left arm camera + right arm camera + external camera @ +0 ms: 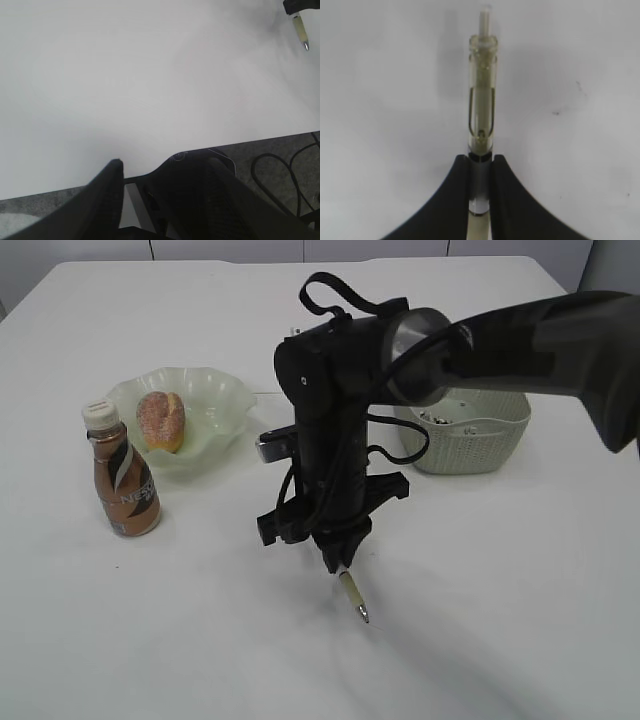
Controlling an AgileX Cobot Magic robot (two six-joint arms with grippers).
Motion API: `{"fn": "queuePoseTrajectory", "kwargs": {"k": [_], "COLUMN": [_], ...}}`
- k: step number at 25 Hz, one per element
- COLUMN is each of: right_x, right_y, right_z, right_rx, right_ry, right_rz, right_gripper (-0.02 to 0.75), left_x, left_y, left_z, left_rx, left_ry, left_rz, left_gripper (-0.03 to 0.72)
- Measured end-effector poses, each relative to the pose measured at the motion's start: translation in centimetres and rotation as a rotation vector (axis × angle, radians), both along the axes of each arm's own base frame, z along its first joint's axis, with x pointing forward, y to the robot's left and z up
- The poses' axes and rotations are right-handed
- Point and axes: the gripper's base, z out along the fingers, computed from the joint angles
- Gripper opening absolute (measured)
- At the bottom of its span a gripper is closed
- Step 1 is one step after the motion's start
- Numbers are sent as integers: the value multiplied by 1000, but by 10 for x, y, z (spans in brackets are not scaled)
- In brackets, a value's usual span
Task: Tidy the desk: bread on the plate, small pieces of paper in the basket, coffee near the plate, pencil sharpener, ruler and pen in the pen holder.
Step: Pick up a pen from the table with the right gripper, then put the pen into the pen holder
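Right now my right gripper (pixel 481 170) is pinched on the pen (pixel 481 115), near the desk's (pixel 480 600) middle. My left gripper (pixel 165 175) hangs spread over the desk's front edge, holding nothing.

Black cable (pixel 253 169) on grey floor (pixel 272 146)

pen (pixel 353 598): upper half hidden in the black arm (pixel 335 430) | basket (pixel 470 435): left side behind the arm, contents too small to tell | pen holder: nowhere visible | left gripper (pixel 165 172): blurred, cut off by bottom edge
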Motion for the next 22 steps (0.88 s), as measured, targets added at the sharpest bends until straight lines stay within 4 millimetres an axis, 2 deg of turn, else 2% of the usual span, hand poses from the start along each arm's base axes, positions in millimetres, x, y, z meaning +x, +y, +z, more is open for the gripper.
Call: {"fn": "queuePoseTrajectory", "kwargs": {"k": [6, 9, 13, 17, 19, 22], "right_x": [-17, -28, -56, -87, -93, -84], "right_y": [11, 4, -20, -53, -71, -95], "right_z": [43, 66, 81, 97, 108, 120], "right_rx": [79, 157, 243, 373, 442, 495], "right_ry": [-90, -203, -380, -628, -764, -930], "right_rz": [168, 194, 220, 229, 202, 137], "right_gripper": [69, 69, 69, 69, 69, 69], "left_x": [0, 0, -1, -1, -1, -1], "left_y": [0, 0, -2, -2, -2, -3], "left_z": [0, 0, 0, 0, 0, 0], "left_rx": [-1, -6, -24, -28, -28, -30], "left_ry": [0, 2, 7, 8, 8, 8], "left_rz": [0, -1, -3, -4, -4, -4], "left_gripper": [380, 380, 380, 380, 380, 380]}}
